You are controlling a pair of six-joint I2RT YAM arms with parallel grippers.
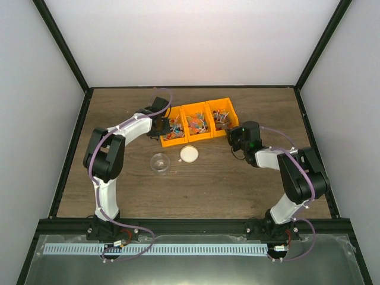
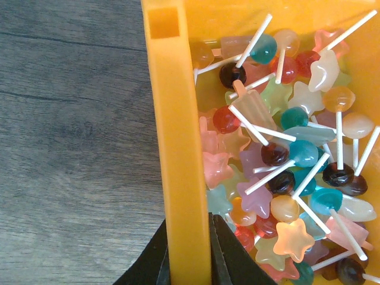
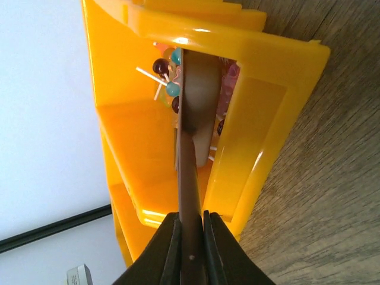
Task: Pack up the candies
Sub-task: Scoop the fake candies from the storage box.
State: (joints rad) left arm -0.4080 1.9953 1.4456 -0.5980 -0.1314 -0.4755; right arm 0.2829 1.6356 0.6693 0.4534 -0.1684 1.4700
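Wooden table (image 1: pixel 237 184): bin wall (image 2: pixel 175 119) is clamped by left gripper (image 2: pixel 189 264), seemingly for steadiness; scoop (image 3: pixel 197 95), pinched by right gripper (image 3: pixel 191 237), is dipped among candies (image 2: pixel 279 172).

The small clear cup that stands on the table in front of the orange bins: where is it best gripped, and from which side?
Probably by its rim wall, from straight above: the clear cup seems to stand upright with its mouth open, the cream lid lying apart beside it, so one finger can go inside and one outside.
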